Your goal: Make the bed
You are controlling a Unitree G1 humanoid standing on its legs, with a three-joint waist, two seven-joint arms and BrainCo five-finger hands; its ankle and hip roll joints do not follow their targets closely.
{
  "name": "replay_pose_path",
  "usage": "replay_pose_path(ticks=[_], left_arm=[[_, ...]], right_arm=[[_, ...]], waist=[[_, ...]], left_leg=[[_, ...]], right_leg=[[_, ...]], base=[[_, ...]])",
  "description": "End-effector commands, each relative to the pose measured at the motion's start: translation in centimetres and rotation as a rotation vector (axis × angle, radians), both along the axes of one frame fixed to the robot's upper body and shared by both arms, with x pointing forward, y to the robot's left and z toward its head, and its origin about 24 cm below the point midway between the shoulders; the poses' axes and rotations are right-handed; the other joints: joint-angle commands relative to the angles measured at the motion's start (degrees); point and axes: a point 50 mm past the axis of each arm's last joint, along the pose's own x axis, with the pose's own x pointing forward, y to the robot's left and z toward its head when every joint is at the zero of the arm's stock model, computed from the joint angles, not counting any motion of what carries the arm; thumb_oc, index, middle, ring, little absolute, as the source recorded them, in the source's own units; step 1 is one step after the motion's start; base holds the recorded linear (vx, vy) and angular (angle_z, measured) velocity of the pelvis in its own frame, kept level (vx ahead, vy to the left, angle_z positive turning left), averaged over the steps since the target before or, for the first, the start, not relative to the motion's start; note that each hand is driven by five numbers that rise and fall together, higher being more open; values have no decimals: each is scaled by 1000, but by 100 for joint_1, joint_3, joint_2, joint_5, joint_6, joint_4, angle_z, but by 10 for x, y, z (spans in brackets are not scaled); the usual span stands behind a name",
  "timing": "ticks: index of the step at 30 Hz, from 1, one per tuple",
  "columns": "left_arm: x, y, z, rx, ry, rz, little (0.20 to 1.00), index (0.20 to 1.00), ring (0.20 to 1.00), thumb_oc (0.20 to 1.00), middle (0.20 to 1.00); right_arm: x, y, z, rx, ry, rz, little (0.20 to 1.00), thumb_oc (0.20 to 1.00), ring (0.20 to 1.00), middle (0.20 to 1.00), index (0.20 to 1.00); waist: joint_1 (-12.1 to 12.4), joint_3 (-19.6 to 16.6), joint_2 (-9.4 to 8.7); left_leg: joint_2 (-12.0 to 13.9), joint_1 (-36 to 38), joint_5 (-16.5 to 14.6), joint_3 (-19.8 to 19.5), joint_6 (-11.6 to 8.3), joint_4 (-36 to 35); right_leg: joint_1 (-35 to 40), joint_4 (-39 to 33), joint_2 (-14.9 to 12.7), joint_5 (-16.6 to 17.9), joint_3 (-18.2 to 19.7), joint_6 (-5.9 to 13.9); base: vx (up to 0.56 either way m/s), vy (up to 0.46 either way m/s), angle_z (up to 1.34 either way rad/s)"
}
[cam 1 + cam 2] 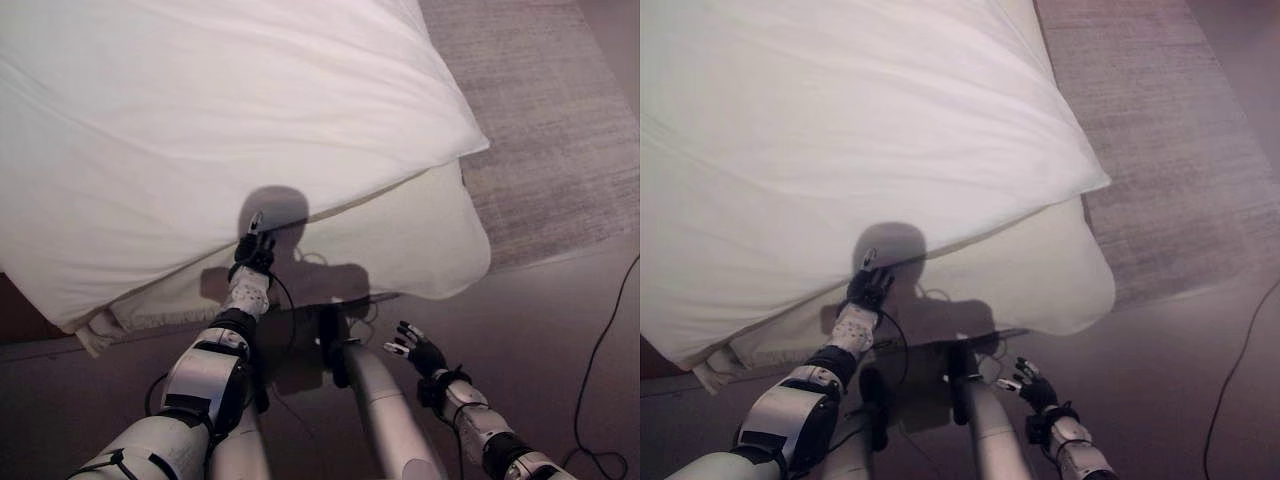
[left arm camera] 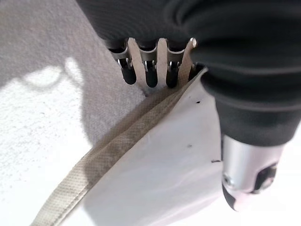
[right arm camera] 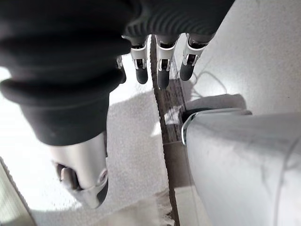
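White duvet covers the bed, its hem overhanging the near side above the mattress. The left robot hand reaches up to that hem, fingers straight against the piped seam, probably to lift or tug it square. The right robot hand hangs relaxed and empty over the floor. The rug beside the bed corner leaves open room.

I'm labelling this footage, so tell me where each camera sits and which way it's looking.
Left eye view: head, looking down at the white duvet; left hand at its edge, right hand over floor.
Right eye view: same scene, slightly offset.
Left wrist view: along the left hand, fingers at the duvet's piped edge.
Right wrist view: along the open right hand, above floor.
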Motion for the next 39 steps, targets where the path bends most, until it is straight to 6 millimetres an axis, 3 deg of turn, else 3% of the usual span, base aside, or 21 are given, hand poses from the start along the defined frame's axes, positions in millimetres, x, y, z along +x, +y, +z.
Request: replay_pose_path(ticks=[1,8,9,11,19,24,25,27,28,29,33,39], left_arm=[[15,1,37,-58,-134,63,1000,1000,1000,1000,1000],[20,0,56,-74,-204,77,1000,1000,1000,1000,1000],[21,-1,58,-77,-207,83,831,831,831,831,831],[21,-2,60,-83,-211,89,200,200,200,200,200],[21,-9,64,-106,-240,89,200,200,200,200,200],[21,-24,68,-127,-269,66,200,200,200,200,200],[19,-39,74,-156,-315,37,200,200,200,200,200],[18,-43,74,-166,-330,25,200,200,200,200,200],[13,-59,77,-198,-371,-12,200,200,200,200,200],[12,-60,77,-198,-369,-13,200,200,200,200,200],[-5,-94,72,-226,-430,-131,200,200,200,200,200],[-18,-111,78,-298,-490,-194,200,200,200,200,200]], right_arm=[[-9,-1,0,-10,-29,11,1000,1000,1000,1000,1000],[-14,0,-4,-10,-14,3,1000,1000,1000,1000,1000],[-14,0,-4,-9,-12,-1,1000,1000,1000,1000,1000],[-14,1,-4,-8,-10,-4,1000,1000,1000,1000,1000],[-13,3,-4,-5,-14,-11,1000,1000,1000,1000,1000],[-8,7,0,3,-36,-13,1000,1000,1000,1000,1000],[-4,11,4,17,-63,-14,1000,1000,1000,1000,1000],[-3,12,6,23,-70,-16,1000,1000,1000,1000,1000],[3,18,12,66,-100,-26,1000,1000,1000,1000,1000],[3,17,12,67,-99,-28,1000,1000,1000,1000,1000],[22,33,30,230,-167,-83,1000,1000,1000,1000,1000],[37,51,46,472,-197,-116,1000,1000,1000,1000,1000]], waist=[[-23,-341,53],[16,-342,54],[20,-334,54],[27,-323,45],[47,-274,11],[83,-245,22],[110,-220,48],[128,-210,55],[169,-175,80],[175,-174,81],[351,-29,181],[484,40,264]], left_leg=[[-95,-493,304,82,189,-45],[-104,-528,302,88,214,-32],[-105,-524,299,91,218,-26],[-110,-515,300,98,226,-34],[-139,-436,325,94,237,-90],[-153,-414,338,101,247,-101],[-187,-384,353,94,266,-146],[-199,-364,364,92,272,-170],[-229,-339,388,84,284,-215],[-230,-331,390,80,284,-219],[-318,-167,399,20,335,-307],[-401,-73,486,5,378,-477]], right_leg=[[-127,-387,-117,393,197,569],[-167,-380,-132,426,215,591],[-163,-385,-137,435,216,595],[-160,-393,-139,445,220,601],[-72,-477,-131,476,253,612],[-41,-514,-141,510,265,625],[-28,-539,-152,522,266,633],[-8,-557,-157,528,273,631],[29,-602,-166,535,259,628],[38,-607,-167,537,255,628],[243,-722,-170,560,244,622],[347,-845,-198,608,227,628]], base=[[0,0,0],[0,0,0],[0,0,0],[0,0,0],[0,0,0],[0,0,0],[0,0,0],[-3,5,2],[-5,4,4],[0,0,0],[-3,8,1],[-2,22,5]])
